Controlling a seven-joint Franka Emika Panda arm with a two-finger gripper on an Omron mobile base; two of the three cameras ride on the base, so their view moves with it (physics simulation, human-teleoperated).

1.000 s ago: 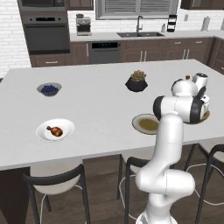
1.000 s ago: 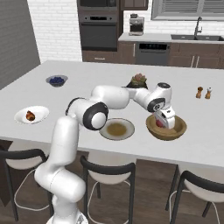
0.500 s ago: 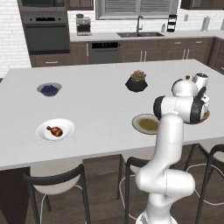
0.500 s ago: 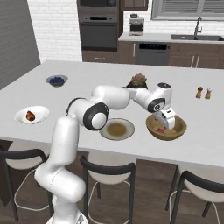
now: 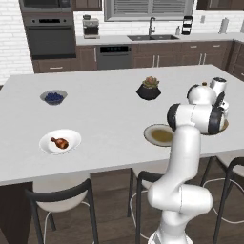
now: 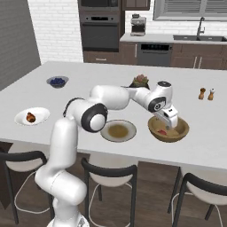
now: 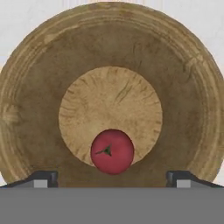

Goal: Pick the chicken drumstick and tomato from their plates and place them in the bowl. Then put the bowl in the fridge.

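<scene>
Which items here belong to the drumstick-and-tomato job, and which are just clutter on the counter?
Job items:
- tomato, in the bowl
- chicken drumstick on the white plate
- tan-centred plate
- gripper, open above the bowl

Just lying about:
- grey bowl of blueberries
- potted plant
- salt and pepper shakers

The bowl [image 7: 39, 87] is matt grained wood, paler at its flat bottom. The tomato [image 7: 112, 151] is smooth, faintly shiny. The drumstick [image 5: 60, 142] looks glossy brown. The counter [image 5: 109, 119] is smooth, matt pale grey.
</scene>
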